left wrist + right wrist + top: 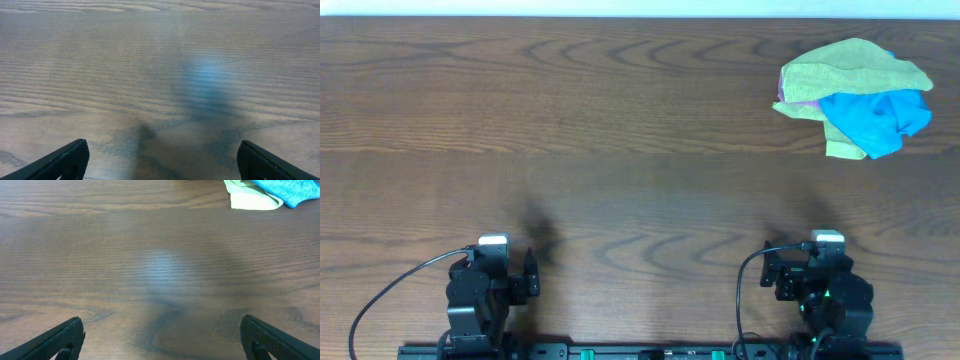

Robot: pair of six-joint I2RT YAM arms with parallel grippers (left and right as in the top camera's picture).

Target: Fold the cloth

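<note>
The cloth [850,68] is lime-green and lies crumpled on top of a pile at the far right of the table. It partly covers a bright blue cloth [875,118]. My left gripper [495,262] [162,165] is open and empty at the near left, far from the pile. My right gripper [825,262] [162,340] is open and empty at the near right, well short of the pile. No white tag shows.
Another yellow-green cloth shows as a narrow strip [844,150] [252,197] under the blue cloth [292,189]. A purple sliver [780,97] shows at the pile's left edge. The wooden table [620,150] stretches between the arms and the pile.
</note>
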